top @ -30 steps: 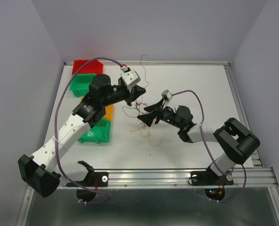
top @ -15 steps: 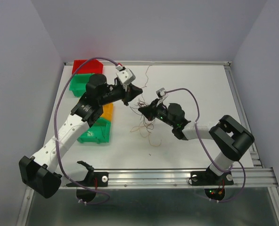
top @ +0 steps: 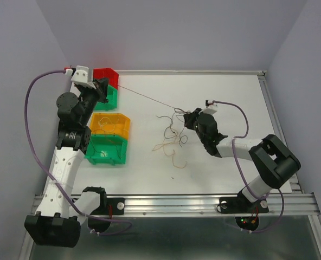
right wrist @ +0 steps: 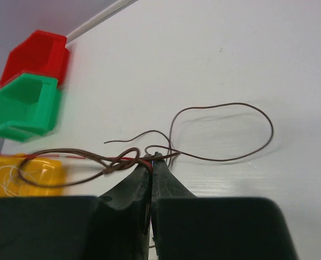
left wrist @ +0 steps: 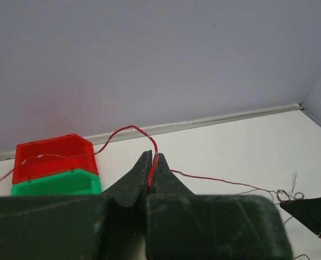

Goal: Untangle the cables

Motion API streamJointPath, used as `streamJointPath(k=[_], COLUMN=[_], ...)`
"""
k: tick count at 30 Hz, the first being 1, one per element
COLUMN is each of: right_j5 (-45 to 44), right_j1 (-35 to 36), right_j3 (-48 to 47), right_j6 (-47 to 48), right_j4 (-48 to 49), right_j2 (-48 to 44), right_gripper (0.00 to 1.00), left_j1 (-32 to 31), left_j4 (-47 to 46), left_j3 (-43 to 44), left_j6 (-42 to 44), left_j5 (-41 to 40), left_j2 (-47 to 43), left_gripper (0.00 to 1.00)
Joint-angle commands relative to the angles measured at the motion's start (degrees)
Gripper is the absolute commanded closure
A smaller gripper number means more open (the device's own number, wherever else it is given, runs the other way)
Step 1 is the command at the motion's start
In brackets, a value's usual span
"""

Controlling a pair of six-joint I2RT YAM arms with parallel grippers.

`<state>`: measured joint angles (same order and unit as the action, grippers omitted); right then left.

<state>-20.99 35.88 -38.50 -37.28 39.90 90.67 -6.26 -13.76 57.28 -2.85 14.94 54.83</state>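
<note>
A thin red cable (top: 149,98) is stretched in a straight line between both grippers. My left gripper (top: 103,88) is at the far left by the red bin, shut on that red cable (left wrist: 214,178); the strand runs up between the closed fingertips of the left gripper (left wrist: 152,155) and curls over them. My right gripper (top: 187,120) is held above the table at the right edge of the tangle of cables (top: 171,138). In its wrist view the right gripper (right wrist: 152,157) is shut on brown strands (right wrist: 225,130) and a red one where they knot.
A red bin (top: 105,74) and a green bin (top: 110,95) stand at the back left. An orange bin (top: 111,123) and another green bin (top: 107,149) sit nearer. A metal rail (top: 204,203) runs along the table's front edge.
The left arm swung back and left to the red bin, drawing the red cable out taut. The right gripper closed on the tangle and shifted slightly right.
</note>
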Motion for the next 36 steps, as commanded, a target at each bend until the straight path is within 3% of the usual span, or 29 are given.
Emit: streamJointPath(k=[1,5,9,12,13,18,24,26,29,33,36], right_j5=[-11.2,-17.0,-20.0,-26.4,-26.8,-26.9,-25.9,-21.9,-9.6,-3.6,0.5], right_j1=[-1.9,-3.0,-3.2,-3.4,-3.4,-3.8,-3.8,-3.8,-3.8,-3.8,-3.8], right_j3=[-1.1,-2.2,-1.9,-2.3,-2.2,-2.1,-2.9,-4.7,-4.7,-1.1,-0.9], right_j6=[-7.5,-11.1,-12.5,-16.1,-16.0,-15.7,-13.7,-10.1,-2.7,-0.8,1.2], right_j4=[-10.5,-16.8,-18.7,-23.9,-24.1,-24.1,-24.2,-23.8,-20.7,-13.8,-12.2], right_j2=[-2.3,-3.7,-5.9,-7.3,-8.0,-8.8,-8.2,-8.2,-8.6,-10.7,-12.0], right_gripper=[0.99,0.98,0.94,0.13,0.1,0.09,0.09,0.06,0.04,0.04,0.04], left_j1=[5.0,9.6,10.2,10.9,11.2,12.0,12.0,12.0,12.0,12.0,12.1], left_j4=[-5.6,-5.7,-5.0,-4.4,-4.4,-4.2,-2.1,-0.6,4.4,7.8,9.7], left_j3=[3.8,4.7,5.2,6.2,6.3,6.3,8.2,9.6,12.9,14.3,13.3], left_j6=[-0.7,-1.5,-1.7,-1.6,-1.5,-0.5,1.4,2.5,6.0,10.1,13.2], left_j5=[-4.2,-2.6,-2.2,-3.2,-3.2,-1.7,6.6,12.6,15.6,14.9,19.1], left_j2=[-1.0,-0.5,0.0,0.1,0.0,-1.3,-1.4,-1.0,-0.2,-1.1,-2.4], left_gripper=[1.0,1.0,1.0,1.0,1.0,1.0,1.0,1.0,1.0,1.0,1.0])
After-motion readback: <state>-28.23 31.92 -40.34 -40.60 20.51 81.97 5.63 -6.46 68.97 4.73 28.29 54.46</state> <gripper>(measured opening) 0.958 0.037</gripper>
